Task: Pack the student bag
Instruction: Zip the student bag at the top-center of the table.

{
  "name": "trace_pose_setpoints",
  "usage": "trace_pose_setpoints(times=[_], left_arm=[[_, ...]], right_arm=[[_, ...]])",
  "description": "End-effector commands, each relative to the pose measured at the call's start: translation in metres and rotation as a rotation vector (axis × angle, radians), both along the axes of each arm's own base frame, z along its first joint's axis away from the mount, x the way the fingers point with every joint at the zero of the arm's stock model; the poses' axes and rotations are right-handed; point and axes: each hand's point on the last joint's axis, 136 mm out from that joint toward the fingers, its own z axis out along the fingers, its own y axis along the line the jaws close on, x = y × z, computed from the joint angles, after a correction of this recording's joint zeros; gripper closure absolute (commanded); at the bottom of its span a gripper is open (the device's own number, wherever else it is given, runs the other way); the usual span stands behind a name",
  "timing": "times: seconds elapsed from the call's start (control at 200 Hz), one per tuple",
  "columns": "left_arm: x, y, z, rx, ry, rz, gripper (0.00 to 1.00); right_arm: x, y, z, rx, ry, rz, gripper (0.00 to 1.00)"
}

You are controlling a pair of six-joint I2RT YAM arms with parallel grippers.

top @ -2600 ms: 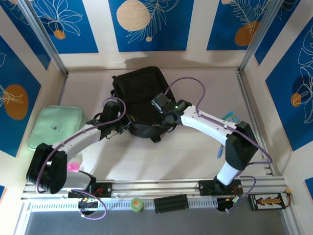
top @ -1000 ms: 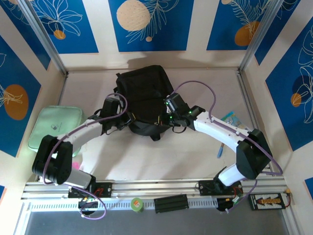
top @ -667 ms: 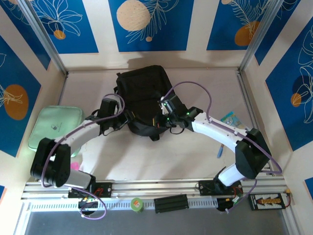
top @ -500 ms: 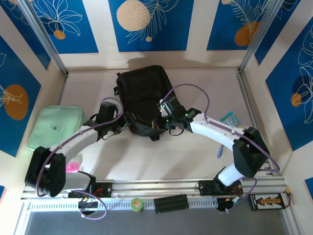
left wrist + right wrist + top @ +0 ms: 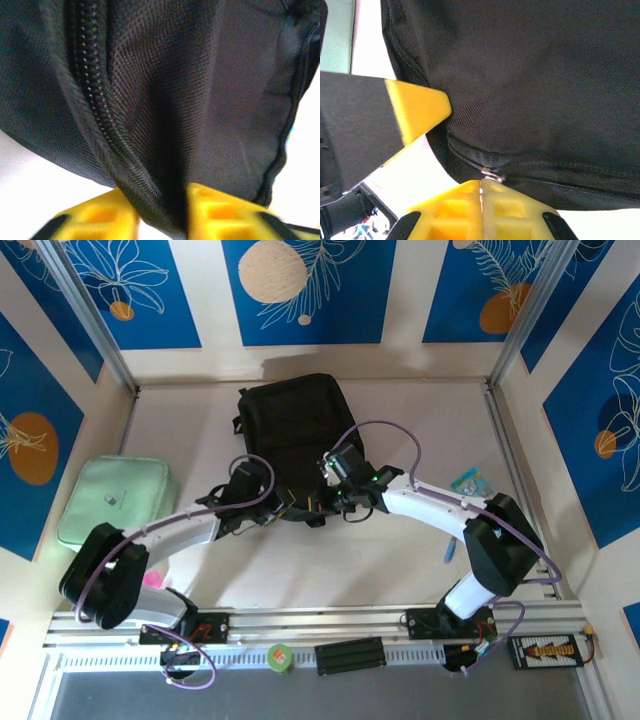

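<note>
The student bag [image 5: 293, 425], a large black backpack, lies flat at the middle back of the table. My left gripper [image 5: 281, 508] is at the bag's near edge. In the left wrist view, the left gripper [image 5: 161, 212] has its yellow fingers [image 5: 220, 210] closing on a fold of black fabric beside a zipper track [image 5: 100, 125]. My right gripper [image 5: 318, 504] is just to its right. The right gripper [image 5: 481, 189] has its fingers pressed together on a small metal zipper pull [image 5: 492, 175] at the bag's seam. A yellow finger of the left gripper [image 5: 417, 110] shows close by.
A mint-green padded pouch [image 5: 115, 498] lies at the left. A small pink item [image 5: 152, 580] sits by the left arm's base. A teal packet [image 5: 468, 481] and a blue pen [image 5: 450, 548] lie at the right. A green tape roll [image 5: 281, 657] rests on the front rail.
The left gripper let go, slid right along the bag's near edge and is closing on the fabric again. The right gripper stayed shut and shifted slightly left and nearer.
</note>
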Motion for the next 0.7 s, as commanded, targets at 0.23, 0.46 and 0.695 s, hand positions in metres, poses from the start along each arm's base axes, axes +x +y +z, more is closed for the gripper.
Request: trace_pose_setpoints(times=[0.23,0.46,0.695], left_arm=[[-0.001,0.033,-0.019,0.137,0.006,0.091,1.00],[-0.003,0.037,-0.021,0.166,0.008,0.082,1.00],[-0.001,0.042,-0.015,0.179,-0.008,0.072,1.00]], right_arm=[[0.012,-0.078,0.003,-0.267,-0.022,-0.268,1.00],[0.021,-0.094,0.009,-0.348,-0.023,-0.336,1.00],[0.027,-0.114,0.011,-0.401,-0.030,-0.407,1.00]])
